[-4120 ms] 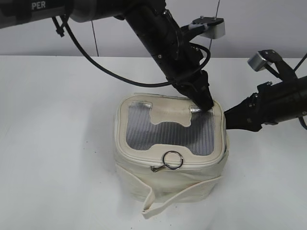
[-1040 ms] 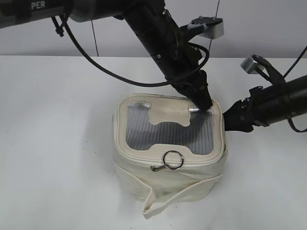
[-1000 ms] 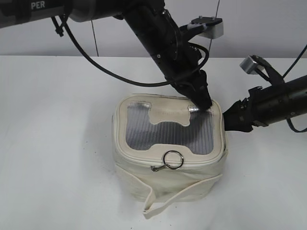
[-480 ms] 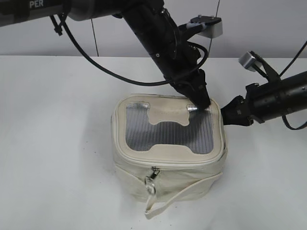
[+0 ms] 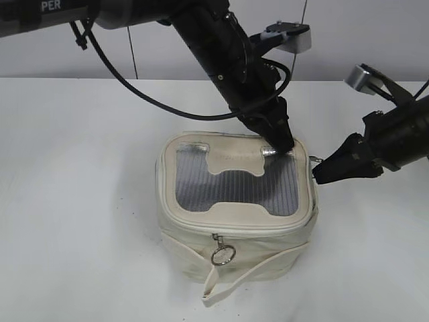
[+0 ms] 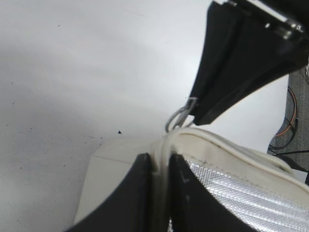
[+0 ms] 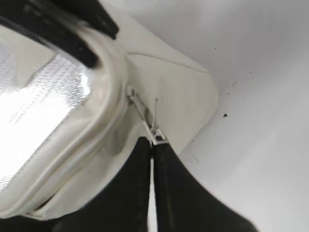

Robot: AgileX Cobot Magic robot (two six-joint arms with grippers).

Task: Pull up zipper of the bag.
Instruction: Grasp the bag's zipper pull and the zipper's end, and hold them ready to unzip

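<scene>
The cream bag (image 5: 201, 258) with its grey ribbed top panel (image 5: 231, 188) stands on the white table. Its zipper (image 5: 261, 230) runs under the top rim; a silver ring pull (image 5: 223, 253) hangs down the front. My left gripper (image 5: 285, 144) is shut on the bag's back right rim, seen pinched between the fingers in the left wrist view (image 6: 161, 166). My right gripper (image 5: 318, 176) is shut on a small silver zipper pull (image 7: 147, 121) at the bag's right corner; that pull also shows in the left wrist view (image 6: 179, 116).
The loose cream strap (image 5: 251, 272) droops across the bag's front to the table (image 5: 80, 201). A pale wall stands behind. Cables (image 6: 289, 116) lie at the right edge of the left wrist view.
The ring pull has dropped from the top rim to hang on the bag's front. My right arm has turned slightly, still at the right corner. The left arm has barely moved.
</scene>
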